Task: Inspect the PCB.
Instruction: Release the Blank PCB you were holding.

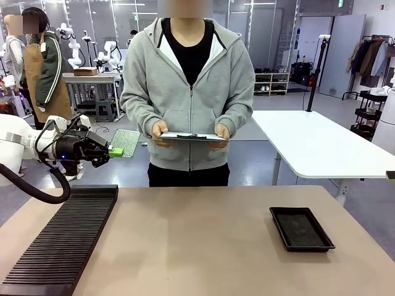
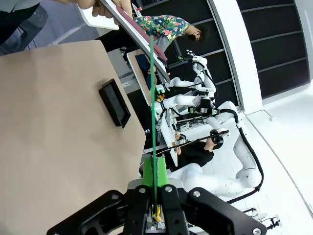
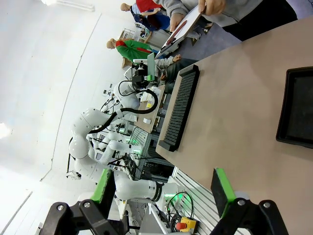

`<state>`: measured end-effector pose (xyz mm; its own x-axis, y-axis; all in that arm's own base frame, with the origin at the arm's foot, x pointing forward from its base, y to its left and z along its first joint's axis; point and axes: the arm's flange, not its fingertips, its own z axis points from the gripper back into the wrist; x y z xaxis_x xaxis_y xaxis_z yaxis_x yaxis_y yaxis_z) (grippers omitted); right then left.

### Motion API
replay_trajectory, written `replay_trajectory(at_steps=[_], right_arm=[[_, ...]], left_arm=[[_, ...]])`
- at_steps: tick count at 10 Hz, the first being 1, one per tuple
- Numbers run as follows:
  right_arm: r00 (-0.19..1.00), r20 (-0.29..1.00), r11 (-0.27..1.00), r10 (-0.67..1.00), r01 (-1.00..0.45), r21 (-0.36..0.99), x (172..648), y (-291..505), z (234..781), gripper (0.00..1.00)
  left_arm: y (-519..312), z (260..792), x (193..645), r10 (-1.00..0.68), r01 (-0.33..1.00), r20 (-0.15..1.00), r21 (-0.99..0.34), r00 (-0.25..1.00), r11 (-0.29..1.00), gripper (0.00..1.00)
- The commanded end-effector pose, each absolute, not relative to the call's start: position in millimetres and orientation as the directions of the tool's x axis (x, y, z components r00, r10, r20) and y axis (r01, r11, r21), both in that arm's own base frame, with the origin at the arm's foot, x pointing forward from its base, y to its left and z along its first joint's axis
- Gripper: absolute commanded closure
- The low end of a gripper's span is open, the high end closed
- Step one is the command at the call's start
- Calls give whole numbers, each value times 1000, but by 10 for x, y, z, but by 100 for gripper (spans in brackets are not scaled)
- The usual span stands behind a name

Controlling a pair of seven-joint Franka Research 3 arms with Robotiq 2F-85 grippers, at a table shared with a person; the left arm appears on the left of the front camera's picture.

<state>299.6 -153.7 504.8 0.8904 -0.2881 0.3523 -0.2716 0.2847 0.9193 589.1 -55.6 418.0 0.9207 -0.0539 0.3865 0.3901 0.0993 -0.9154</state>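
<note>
Left hand: you see it clamped on the PCB, mid-left of the front view, raised above the surface.
Right hand: spread wide, gripping nothing.

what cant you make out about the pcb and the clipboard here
- PCB components: too small in front view, edge-on in left wrist view.
- Clipboard writing: nearly edge-on in front view, cut by top edge in left wrist view.
- Black tray: cut by right wrist view's edge.

White left arm at nine o'clock with a looping black cable; black left gripper, green pads. Person: grey zip hoodie, black top
</note>
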Motion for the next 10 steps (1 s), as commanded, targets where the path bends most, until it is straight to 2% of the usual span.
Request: replay_trajectory(at_steps=[1, 10], right_arm=[[881, 373, 280, -291, -295, 914, 3021, -1533, 5060, 0], [881, 373, 280, -291, -295, 914, 3021, -1533, 5060, 0]], left_arm=[[-564, 4184, 5892, -55, 391, 387, -915, 920, 99, 100], [-564, 4184, 5892, -55, 391, 387, -915, 920, 99, 100]])
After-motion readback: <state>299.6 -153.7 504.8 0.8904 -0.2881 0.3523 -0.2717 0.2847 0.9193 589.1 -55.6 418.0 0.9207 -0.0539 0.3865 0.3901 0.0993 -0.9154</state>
